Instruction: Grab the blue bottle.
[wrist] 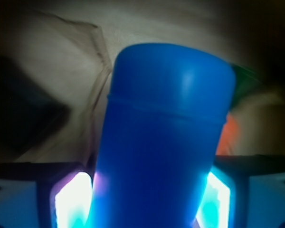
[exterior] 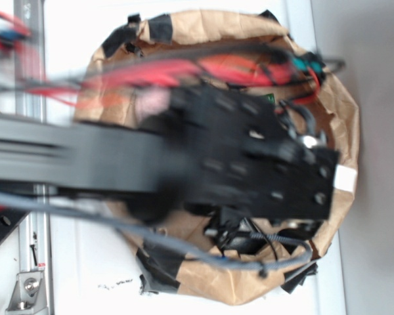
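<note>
The blue bottle (wrist: 166,128) fills the middle of the wrist view, its broad rounded end pointing away from the camera. My gripper (wrist: 145,202) holds it low in the frame. A glowing pad (wrist: 71,204) presses its left side and another its right side, so the jaws are shut on the bottle. In the exterior view the black arm (exterior: 249,164) is blurred and covers the gripper and the bottle.
The arm hangs over a crumpled brown paper container (exterior: 345,111) patched with black tape, resting on a white surface (exterior: 85,269). Its brown paper wall (wrist: 61,61) shows behind the bottle. An orange thing (wrist: 228,135) peeks out at the bottle's right. Red and grey cables (exterior: 184,72) trail along the arm.
</note>
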`<state>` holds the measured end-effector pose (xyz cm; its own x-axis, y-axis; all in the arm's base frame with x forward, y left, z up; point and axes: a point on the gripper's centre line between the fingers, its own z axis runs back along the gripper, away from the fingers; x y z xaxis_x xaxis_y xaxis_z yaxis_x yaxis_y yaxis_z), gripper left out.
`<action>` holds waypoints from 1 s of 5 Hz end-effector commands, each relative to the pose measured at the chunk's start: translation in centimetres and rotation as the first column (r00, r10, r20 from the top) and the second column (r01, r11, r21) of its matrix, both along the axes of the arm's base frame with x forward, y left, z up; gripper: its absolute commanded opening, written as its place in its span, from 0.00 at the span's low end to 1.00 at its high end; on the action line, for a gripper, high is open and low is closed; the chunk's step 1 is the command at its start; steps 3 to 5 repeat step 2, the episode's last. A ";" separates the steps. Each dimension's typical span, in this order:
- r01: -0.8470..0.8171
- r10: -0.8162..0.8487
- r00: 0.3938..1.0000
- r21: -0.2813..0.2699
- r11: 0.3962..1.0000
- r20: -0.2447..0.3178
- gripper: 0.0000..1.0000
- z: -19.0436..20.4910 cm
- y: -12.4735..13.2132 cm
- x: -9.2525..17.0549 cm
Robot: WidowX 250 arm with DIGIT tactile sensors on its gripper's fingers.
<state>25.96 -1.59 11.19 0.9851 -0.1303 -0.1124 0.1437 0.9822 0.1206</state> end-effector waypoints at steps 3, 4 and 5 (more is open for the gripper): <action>-0.301 0.312 0.949 -0.161 0.940 0.050 0.00 10.2 2.3 -1.4; -0.301 0.312 0.949 -0.161 0.940 0.050 0.00 10.2 2.3 -1.4; -0.301 0.312 0.949 -0.161 0.940 0.050 0.00 10.2 2.3 -1.4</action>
